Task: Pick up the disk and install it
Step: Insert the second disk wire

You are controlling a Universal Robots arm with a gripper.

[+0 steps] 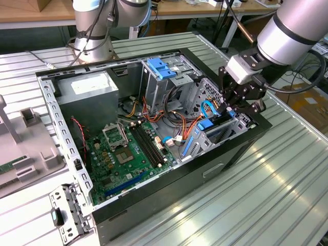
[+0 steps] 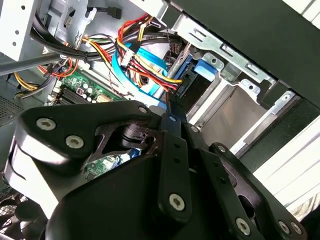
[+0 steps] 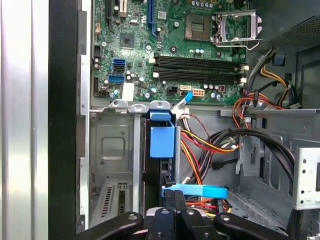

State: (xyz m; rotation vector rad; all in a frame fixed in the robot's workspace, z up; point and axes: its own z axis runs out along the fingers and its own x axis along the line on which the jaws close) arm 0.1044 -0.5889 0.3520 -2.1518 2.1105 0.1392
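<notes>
The gripper [image 1: 237,102] hung over the case's [image 1: 215,169] drive bay, fingers drawn narrow at the upper edge of the disk [image 3: 161,145], which stood on edge, blue-railed, in its slot

- We see the disk [image 3: 161,172] standing on edge in a metal bay of the open case, near the front wall.
- Dark body; blue rail [image 3: 162,134] on its visible end.
- Blue rail also visible in exterior view [image 1: 205,124].
</notes>
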